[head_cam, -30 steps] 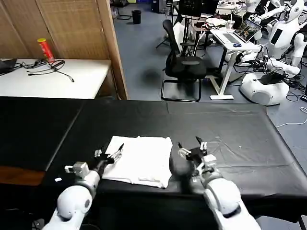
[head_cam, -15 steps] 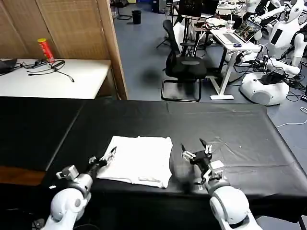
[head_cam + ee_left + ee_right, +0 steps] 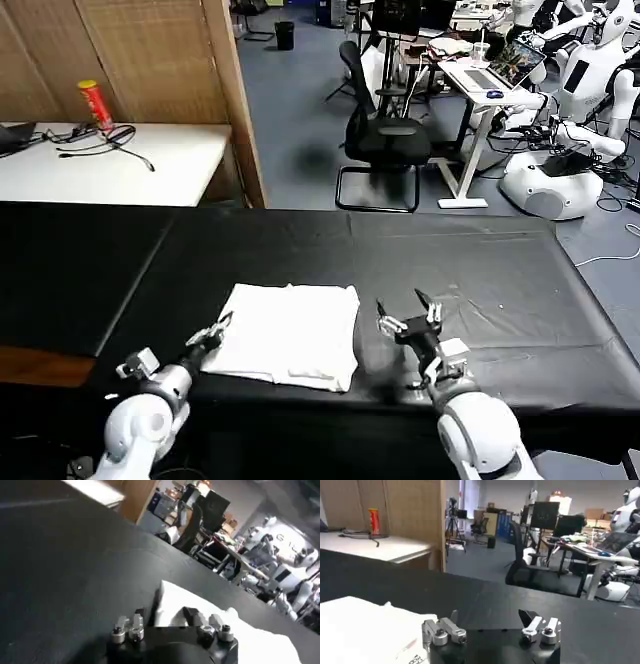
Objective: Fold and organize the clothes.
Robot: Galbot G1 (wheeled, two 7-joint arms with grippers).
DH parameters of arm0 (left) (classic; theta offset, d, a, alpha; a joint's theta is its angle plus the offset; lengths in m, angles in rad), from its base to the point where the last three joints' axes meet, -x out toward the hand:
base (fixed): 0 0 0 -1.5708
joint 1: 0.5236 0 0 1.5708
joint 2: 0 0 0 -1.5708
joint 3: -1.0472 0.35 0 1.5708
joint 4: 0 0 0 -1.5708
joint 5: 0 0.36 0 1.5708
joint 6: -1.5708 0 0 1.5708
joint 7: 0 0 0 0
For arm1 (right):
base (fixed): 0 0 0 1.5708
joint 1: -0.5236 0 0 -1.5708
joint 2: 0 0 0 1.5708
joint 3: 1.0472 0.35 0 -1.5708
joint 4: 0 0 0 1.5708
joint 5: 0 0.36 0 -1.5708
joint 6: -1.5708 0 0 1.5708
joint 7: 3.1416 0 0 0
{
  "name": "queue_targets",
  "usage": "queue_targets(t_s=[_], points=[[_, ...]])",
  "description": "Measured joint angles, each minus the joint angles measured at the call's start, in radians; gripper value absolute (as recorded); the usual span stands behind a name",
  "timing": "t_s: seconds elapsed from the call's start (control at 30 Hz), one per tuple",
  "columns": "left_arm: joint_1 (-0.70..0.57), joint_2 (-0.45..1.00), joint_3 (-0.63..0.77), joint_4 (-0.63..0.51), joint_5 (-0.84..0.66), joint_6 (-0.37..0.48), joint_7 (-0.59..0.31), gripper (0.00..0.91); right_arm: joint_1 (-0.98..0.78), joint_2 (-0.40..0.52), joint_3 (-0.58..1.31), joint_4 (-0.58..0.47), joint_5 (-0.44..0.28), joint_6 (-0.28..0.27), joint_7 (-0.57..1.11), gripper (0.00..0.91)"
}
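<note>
1. 1 T-shirt (image 3: 290, 332) lies folded on the black table (image 3: 500, 270); folding appears finished.
2. Note the left gripper (image 3: 211, 334) at its near-left corner, right gripper (image 3: 410, 318) beside it, both spread and empty.

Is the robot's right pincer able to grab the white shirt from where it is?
Probably yes. The right pincer is open and hovers above the black table just beside the folded white shirt's right edge, apart from it. Nothing lies between them, so a short move sideways and down should get it there.
</note>
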Motion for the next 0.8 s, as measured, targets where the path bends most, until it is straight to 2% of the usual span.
queue_targets(t_s=[0.2,0.53,0.8], points=[[-0.009,0.011,-0.010,-0.008,0.042,0.005,-0.001,0.000,-0.024,-0.001,0.023,0.023,0.001,0.004,-0.005,0.878],[-0.034,0.113,-0.043,-0.078,0.316,-0.007,0.011,0.000,-0.094,-0.012,0.072,0.053,0.013,0.014,-0.013,0.878],[-0.015,0.267,-0.109,-0.138,0.497,-0.001,0.013,0.000,-0.096,-0.006,0.072,0.053,0.014,0.015,-0.013,0.878]])
